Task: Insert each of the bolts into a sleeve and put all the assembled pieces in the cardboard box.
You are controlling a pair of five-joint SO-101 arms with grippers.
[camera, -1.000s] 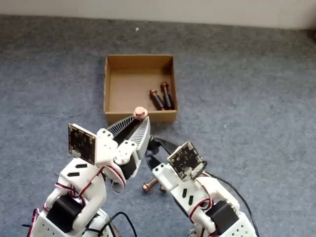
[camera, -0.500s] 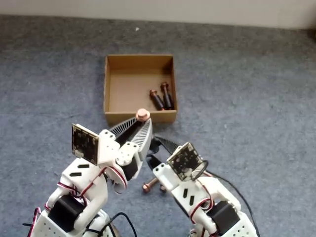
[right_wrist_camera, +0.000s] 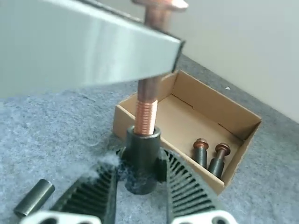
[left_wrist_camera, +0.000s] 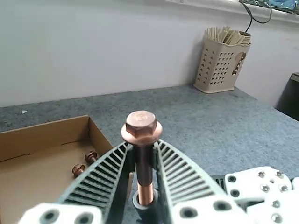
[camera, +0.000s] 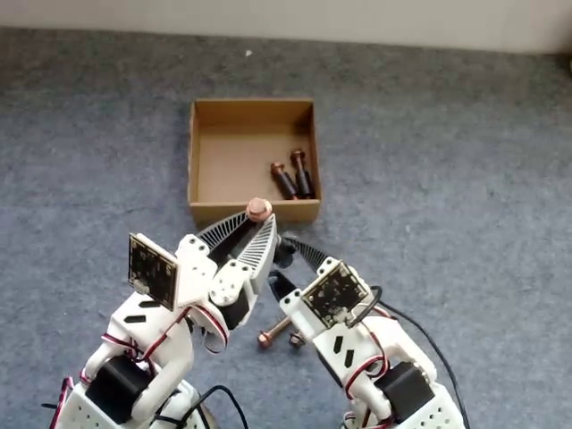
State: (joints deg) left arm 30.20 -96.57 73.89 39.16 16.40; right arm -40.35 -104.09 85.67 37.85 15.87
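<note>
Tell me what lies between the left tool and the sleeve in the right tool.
The bare threaded shank of the bolt, in the right wrist view: it runs from the left tool into the sleeve.

High view: fixed overhead, well off arms, looks steeply down on table. Arm bases at lower edge, cardboard box above centre, wall strip along top.

Left wrist view: close behind left gripper, faces out along jaws toward cardboard box and wall.

Right wrist view: close behind right gripper, low, angled downward, cardboard box beyond.

All three share cardboard box. Both wrist views share bolt and sleeve.
</note>
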